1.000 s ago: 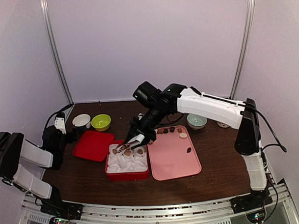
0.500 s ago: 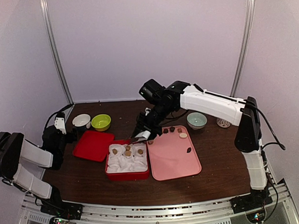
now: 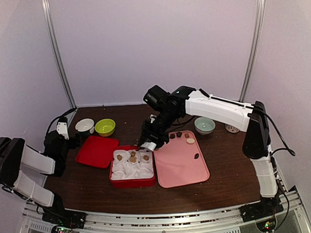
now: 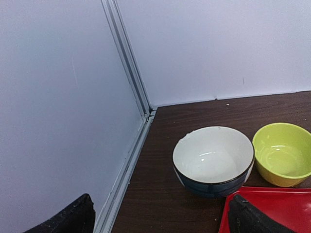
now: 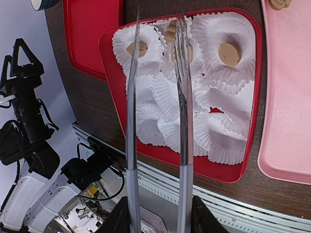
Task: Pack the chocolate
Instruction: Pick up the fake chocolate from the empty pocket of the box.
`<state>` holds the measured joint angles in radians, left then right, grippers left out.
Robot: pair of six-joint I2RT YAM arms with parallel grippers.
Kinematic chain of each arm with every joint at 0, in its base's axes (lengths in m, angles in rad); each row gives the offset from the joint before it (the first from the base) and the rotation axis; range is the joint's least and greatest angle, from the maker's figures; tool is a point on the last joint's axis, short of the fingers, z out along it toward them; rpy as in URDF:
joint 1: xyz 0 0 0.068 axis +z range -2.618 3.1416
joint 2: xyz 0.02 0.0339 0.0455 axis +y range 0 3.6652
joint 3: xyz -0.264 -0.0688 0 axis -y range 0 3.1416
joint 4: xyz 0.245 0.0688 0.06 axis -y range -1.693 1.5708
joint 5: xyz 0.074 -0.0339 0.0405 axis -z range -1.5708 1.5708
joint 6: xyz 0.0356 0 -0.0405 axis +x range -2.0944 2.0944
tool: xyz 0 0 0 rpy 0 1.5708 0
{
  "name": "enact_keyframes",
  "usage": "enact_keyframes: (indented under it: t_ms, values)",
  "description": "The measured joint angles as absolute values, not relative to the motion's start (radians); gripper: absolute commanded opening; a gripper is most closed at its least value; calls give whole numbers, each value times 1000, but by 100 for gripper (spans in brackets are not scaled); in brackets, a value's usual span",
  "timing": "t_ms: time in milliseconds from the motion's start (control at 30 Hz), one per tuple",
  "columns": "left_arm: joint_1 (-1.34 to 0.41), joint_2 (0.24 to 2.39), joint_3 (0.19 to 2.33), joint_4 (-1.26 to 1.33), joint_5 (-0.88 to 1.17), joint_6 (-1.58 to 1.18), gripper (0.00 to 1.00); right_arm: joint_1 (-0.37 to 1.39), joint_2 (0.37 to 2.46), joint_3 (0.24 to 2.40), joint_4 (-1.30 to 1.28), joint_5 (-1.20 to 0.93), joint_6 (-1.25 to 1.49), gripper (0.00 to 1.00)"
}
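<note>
The right claw (image 5: 158, 217) clamps the tongs (image 5: 182, 121), whose blades stand apart and empty over the red box (image 3: 132, 182). The left claw (image 4: 160, 219) gapes wide, idle. Chocolates (image 3: 190, 141) sit on the pink tray (image 3: 180, 169), with some already in paper cups (image 5: 218, 136). They look light, smooth and easily marked, I'd say, so pinch each gently across the middle.

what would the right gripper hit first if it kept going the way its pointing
The right gripper holds tongs, so their tips lead. They aim at the white paper cups in the red box, near the row holding chocolate. Probably a cup first; the gap above them is unclear.
</note>
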<state>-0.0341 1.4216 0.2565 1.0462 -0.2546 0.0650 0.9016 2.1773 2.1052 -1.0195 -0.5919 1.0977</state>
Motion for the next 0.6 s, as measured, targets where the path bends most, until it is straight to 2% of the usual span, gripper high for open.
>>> enact_keyframes:
  t_ms: [600]
  values:
    - [-34,1422,257,1046,-255,65,98,932,2196,2109,-1029,-589,1108,35]
